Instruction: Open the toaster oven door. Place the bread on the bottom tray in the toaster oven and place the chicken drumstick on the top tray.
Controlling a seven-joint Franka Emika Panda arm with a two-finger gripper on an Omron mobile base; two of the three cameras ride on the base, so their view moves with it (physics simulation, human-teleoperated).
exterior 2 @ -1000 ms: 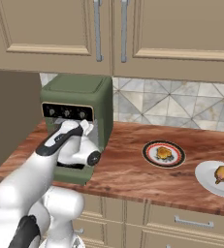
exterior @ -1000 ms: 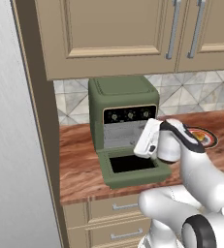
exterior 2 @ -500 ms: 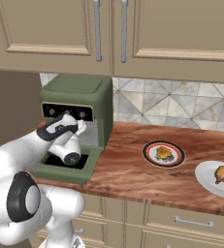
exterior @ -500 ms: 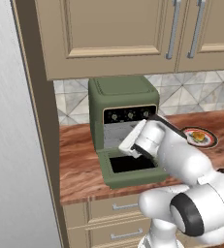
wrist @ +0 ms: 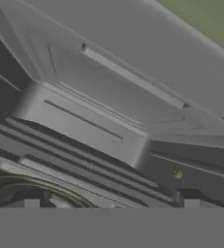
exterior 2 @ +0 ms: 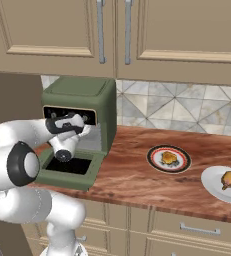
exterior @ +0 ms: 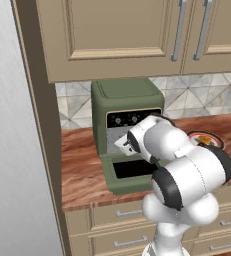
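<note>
The olive-green toaster oven (exterior: pixel 127 97) (exterior 2: pixel 82 95) stands on the counter. Its door (exterior: pixel 118 186) (exterior 2: pixel 62 179) is folded down flat in front of it. My gripper (exterior: pixel 121 144) (wrist: pixel 111 205) is at the oven's mouth, above the lowered door, open and holding nothing. The hand view looks into the grey cavity with its side rails (wrist: pixel 84 167). The bread (exterior 2: pixel 169 158) lies on a red-rimmed plate (exterior 2: pixel 154 150) to the right of the oven. Further right, the chicken drumstick (exterior 2: pixel 229 179) rests on a white plate (exterior 2: pixel 212 182).
Beige wall cabinets (exterior 2: pixel 137 35) hang just above the oven. A tall panel (exterior: pixel 37 130) closes the counter on the left. The wood-look counter (exterior 2: pixel 132 180) runs between the oven and the plates, with drawers (exterior 2: pixel 197 230) beneath. My own elbow (exterior: pixel 187 175) bulks in front of the door.
The arm has swung left and folded. The hand has turned toward the oven opening and moved closer to it. The gripper stayed open, and the door stayed down.
</note>
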